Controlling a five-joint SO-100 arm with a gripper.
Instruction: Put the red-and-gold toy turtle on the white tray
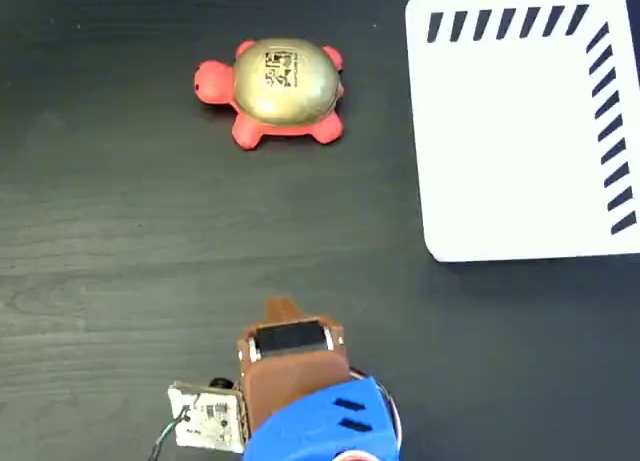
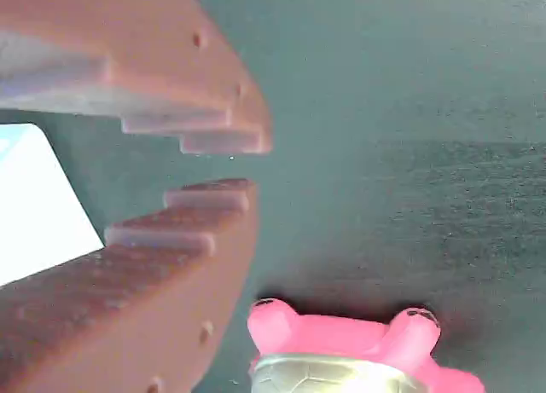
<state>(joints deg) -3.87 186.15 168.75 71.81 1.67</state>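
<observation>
Approach step: gripper (image 2: 226,164) nearly closed, holds nothing. Turtle (image 1: 280,86) upper left, tray (image 1: 520,151) upper right. You open fingers wider, reach to shell.

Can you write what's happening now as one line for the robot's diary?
turtle: on table, untouched | tray: nothing on it | gripper: slightly open, holding nothing, away from turtle

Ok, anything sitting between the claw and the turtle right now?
Nothing. In the fixed view only bare dark table lies between the claw and the red-and-gold toy turtle; the white tray sits off to the right.
</observation>
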